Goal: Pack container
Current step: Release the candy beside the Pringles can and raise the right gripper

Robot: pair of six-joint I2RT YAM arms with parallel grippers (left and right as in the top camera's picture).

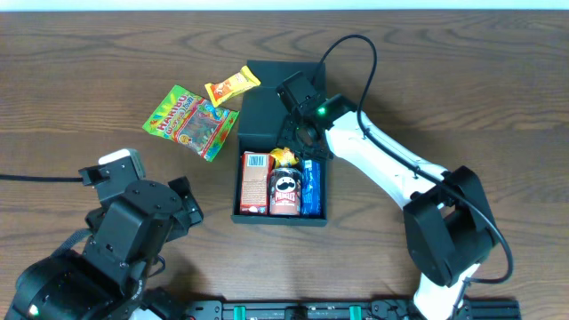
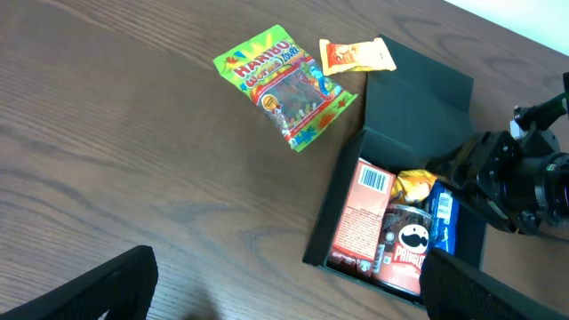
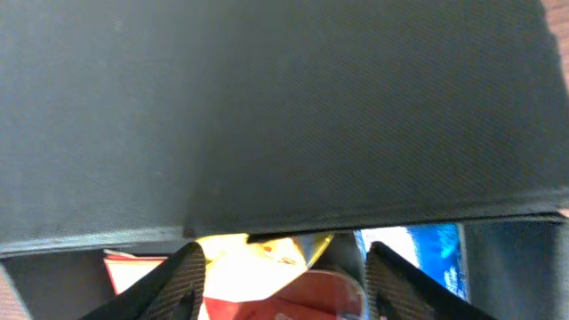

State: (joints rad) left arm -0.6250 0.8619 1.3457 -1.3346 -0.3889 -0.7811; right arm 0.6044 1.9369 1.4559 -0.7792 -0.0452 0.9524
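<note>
One dark square container (image 1: 280, 220) sits at the middle of the wooden surface (image 1: 462, 71), its hinged lid (image 1: 264, 117) folded open behind it. Four snacks fill the open container: a red box with a barcode (image 1: 255, 182) on the left, a Pringles can (image 1: 285, 191) beside it, a blue packet (image 1: 310, 187) on the right, and a yellow wrapper (image 1: 283, 157) behind the can. The right pincer (image 3: 283, 260) hangs at the lid's near edge above these snacks, jaws partly apart with nothing between them. To the left of the container lie a Haribo bag (image 1: 189, 121) and an orange-yellow packet (image 1: 231, 86), which touches the lid's corner. The left pincer (image 2: 284, 293) hovers at the near left, well apart from the container, spread wide and empty.
</note>
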